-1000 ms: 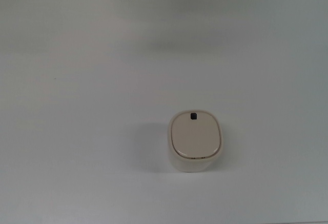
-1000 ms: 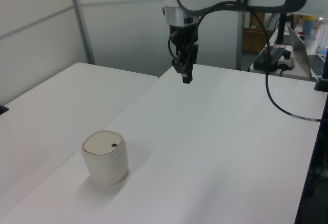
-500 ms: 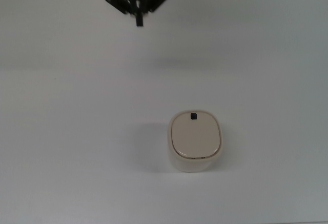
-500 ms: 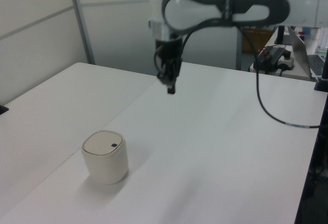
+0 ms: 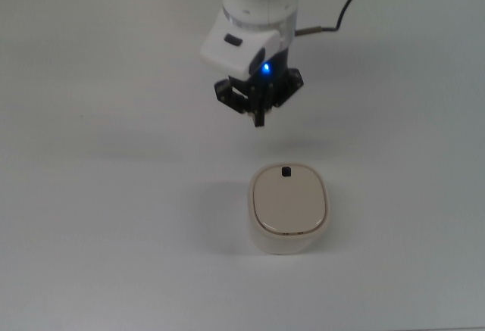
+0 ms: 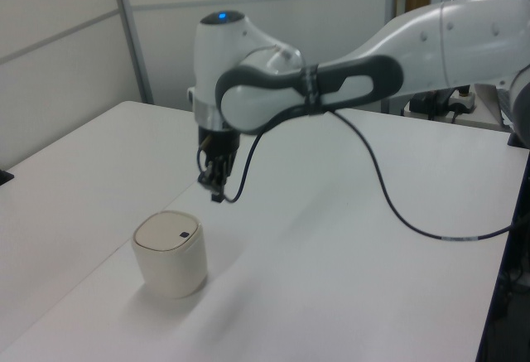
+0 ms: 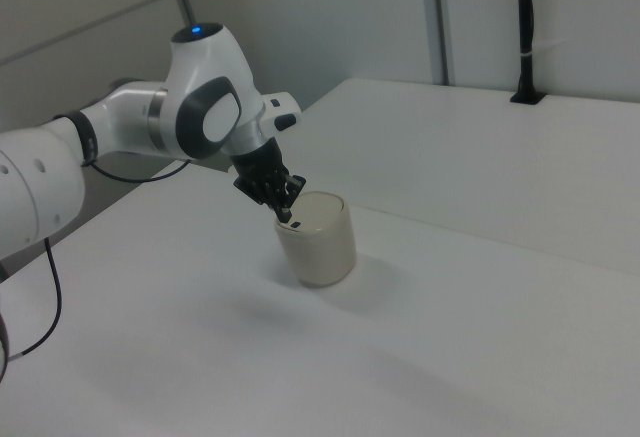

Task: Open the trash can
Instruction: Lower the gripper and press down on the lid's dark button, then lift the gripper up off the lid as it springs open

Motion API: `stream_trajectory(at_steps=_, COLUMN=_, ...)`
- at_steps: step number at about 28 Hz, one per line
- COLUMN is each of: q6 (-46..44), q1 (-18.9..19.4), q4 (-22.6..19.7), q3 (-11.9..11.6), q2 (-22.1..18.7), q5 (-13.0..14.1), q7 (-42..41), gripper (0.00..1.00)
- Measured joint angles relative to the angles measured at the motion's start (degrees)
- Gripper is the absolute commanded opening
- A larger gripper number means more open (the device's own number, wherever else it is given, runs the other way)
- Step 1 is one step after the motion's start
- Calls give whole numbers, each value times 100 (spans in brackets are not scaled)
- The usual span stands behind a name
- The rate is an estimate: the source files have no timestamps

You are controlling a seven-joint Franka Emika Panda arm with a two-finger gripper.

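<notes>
A: What's changed?

B: The claw has travelled a long way. A second ago it was just poking in at the far edge of the desk in the top view; half a second ago it was a bit further in; now it hangs near the trash can, on the button side, apart from it.

A: Claw state?

B: Fingers pressed together, nothing between them. They read as one dark tip pointing down in the top view and in the left view.

A: Trash can moved?

B: No. Same spot in all three top-view pictures, lower middle, a little to the top view's right. Upright, lid flat and shut. The black button sits at the lid edge nearest the claw.

A: Contact?

B: None that I can see. In the left view the tip is above and toward the left view's right of the can. In the right view the tip overlaps the can's rim, so that one can't settle it.

A: Meaning for the task?

B: Approach is nearly done, opening not started. Closed fingers suggest a poke at the button, not a grasp. My guess: a short move over the button, then press down. Risk: a miss means pressing the lid without opening it, or shoving the light can.
</notes>
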Motion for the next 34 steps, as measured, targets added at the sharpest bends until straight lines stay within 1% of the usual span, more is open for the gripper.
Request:
stream_trajectory(at_steps=5, q6=724, q1=34, q4=3, q3=-1, q2=315, q5=0, q7=30, gripper=0)
stream_trajectory(at_steps=11, q6=1262, q1=61, q4=20, q3=0, q2=570, q5=0, q7=30, gripper=0)
stream_trajectory(at_steps=17, q6=1509, q1=211, q4=48, q3=3, q2=718, q5=0, q7=48, gripper=0)
stream_trajectory(at_steps=26, q6=1723, q1=314, q4=75, q3=4, q2=907, q5=-1, q7=57, gripper=0)
stream_trajectory(at_steps=34, q6=1743, q1=316, q4=104, q3=4, q2=926, q5=-1, q7=59, gripper=0)
